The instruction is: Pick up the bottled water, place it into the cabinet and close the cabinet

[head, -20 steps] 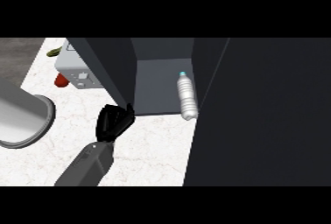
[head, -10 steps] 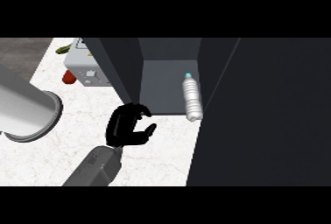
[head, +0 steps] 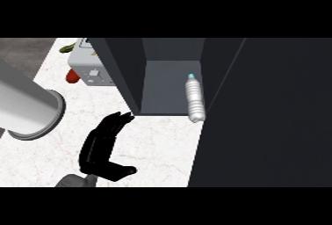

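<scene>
Clear bottled water (head: 195, 99) lies inside the cabinet (head: 170, 83); the left robot hand (head: 103, 147), previously curled, now extends straight, empty fingers, apparently touching the left door (head: 120, 70).

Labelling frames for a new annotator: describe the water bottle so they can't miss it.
Start at the dark cabinet filling the right and top of the head view; its open compartment shows a grey floor. The bottled water stands at that compartment's right side, against the dark panel. It is the only clear, ribbed thing there, with a small teal cap on top.
</scene>
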You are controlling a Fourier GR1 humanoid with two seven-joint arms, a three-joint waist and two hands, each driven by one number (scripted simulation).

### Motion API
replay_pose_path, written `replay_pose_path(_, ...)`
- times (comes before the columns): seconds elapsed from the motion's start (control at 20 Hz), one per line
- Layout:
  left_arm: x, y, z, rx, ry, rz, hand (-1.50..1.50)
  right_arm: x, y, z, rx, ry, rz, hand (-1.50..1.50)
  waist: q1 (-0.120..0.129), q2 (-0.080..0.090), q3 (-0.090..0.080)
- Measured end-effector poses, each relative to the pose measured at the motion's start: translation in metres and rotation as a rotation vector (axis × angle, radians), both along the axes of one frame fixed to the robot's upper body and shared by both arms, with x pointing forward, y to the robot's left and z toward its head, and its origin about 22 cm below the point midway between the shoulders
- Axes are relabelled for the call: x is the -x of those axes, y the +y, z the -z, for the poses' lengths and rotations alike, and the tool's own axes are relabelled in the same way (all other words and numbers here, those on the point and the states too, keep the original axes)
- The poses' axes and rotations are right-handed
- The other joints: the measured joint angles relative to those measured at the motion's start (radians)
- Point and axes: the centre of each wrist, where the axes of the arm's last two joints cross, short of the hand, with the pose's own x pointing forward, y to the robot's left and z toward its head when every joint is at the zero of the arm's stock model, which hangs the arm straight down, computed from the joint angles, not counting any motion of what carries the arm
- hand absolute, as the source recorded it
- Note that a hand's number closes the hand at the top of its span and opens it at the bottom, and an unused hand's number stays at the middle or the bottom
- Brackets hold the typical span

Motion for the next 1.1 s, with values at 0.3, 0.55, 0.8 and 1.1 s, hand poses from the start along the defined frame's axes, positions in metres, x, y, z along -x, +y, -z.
replay_pose_path(0.3,0.031,0.049,-0.01,-0.041,-0.018,-0.07,-1.5,-0.007,0.028,0.008,-0.058,0.061,-0.113,1.5,0.006,0.001,-0.001)
replay_pose_path(0.55,0.055,0.093,-0.023,-0.128,-0.038,-0.124,-1.5,-0.012,0.057,0.015,-0.112,0.116,-0.215,1.5,0.013,-0.001,-0.002)
replay_pose_path(0.8,0.063,0.117,-0.041,-0.166,-0.068,-0.132,-1.5,-0.017,0.091,0.012,-0.144,0.14,-0.327,1.5,0.011,-0.004,-0.004)
replay_pose_path(1.1,0.074,0.129,-0.057,-0.177,-0.084,-0.116,-1.5,-0.024,0.134,0.001,-0.126,0.142,-0.429,1.5,0.018,-0.008,-0.006)
